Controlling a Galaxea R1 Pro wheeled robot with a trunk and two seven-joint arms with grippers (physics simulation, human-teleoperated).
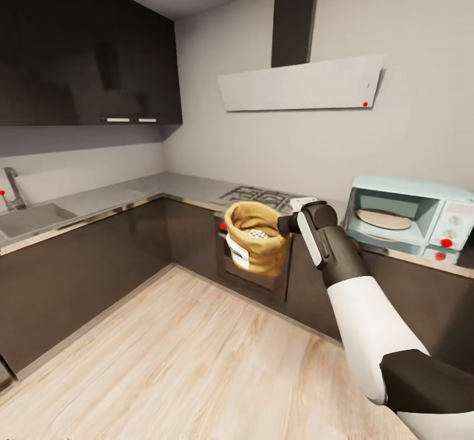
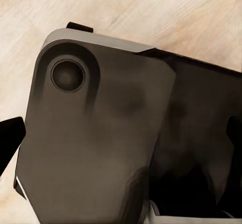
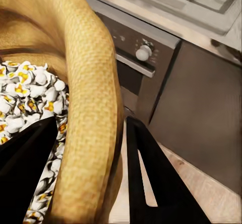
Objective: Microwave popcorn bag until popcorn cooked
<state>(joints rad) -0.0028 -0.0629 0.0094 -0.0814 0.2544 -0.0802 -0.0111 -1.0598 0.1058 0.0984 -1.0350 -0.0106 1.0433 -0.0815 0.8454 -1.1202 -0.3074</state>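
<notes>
My right pincer (image 1: pixel 288 224) is clamped on the rolled rim of the popcorn bag (image 1: pixel 257 239), one finger (image 3: pixel 30 168) inside, the other outside. Bag hangs mid-frame, clear of the bench (image 1: pixel 125 193), in front of the oven. Popcorn (image 3: pixel 30 95) is puffed, white and yellow, inside the sack. Microwave (image 1: pixel 411 219) sits at right edge, door open, just beyond my forearm. Left pincer: cannot tell its state; wrist view is mostly dark robot housing over the wood floor (image 2: pixel 151 12).

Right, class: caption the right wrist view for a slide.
Gripper pinching popcorn bag rim, popcorn inside, oven beyond.
</notes>
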